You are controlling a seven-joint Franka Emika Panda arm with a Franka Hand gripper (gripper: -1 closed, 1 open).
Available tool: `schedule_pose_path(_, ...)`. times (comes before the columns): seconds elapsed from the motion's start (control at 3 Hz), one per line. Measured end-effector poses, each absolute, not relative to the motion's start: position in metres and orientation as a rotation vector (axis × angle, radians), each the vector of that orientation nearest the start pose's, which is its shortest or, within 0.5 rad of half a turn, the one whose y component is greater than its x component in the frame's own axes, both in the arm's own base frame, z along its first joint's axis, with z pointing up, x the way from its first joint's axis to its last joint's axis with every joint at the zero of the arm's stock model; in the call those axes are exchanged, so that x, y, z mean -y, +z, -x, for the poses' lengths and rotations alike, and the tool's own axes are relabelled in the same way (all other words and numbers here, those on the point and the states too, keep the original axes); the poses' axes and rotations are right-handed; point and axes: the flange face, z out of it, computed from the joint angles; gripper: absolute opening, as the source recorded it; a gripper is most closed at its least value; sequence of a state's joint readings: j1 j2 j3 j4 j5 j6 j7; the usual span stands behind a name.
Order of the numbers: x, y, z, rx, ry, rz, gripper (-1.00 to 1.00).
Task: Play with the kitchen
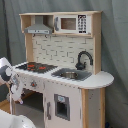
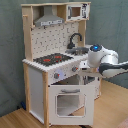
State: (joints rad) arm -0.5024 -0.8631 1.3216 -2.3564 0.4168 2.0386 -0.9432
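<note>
The kitchen [image 1: 70,55] is a tall white and light-wood toy with a red-ringed black hob [image 1: 36,66], a sink [image 1: 70,75], a black faucet [image 1: 84,59] and a grey hood [image 1: 39,29]. In the second exterior view the kitchen [image 2: 50,40] stands at the left, and its windowed oven door [image 2: 70,102] hangs tilted open below the knobs. My white arm [image 2: 102,57] reaches in from the second exterior view's right. My gripper [image 2: 86,74] is out in front of the kitchen, below the counter's height. The first exterior view shows the gripper [image 1: 19,92] low at the left, beside the oven opening.
A grey curtain [image 1: 115,50] hangs behind the kitchen. A toy microwave [image 1: 75,23] sits on the top shelf. A white cabinet door [image 1: 61,106] under the sink is closed. The kitchen stands on a wooden floor [image 2: 110,107].
</note>
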Motion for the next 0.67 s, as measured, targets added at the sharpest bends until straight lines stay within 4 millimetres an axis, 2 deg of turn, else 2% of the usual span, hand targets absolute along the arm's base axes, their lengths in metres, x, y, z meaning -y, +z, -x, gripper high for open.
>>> schedule_pose_path(0.67, -0.367, 0.356, -0.303, 2.448, 0.012, 2.544, 1.0)
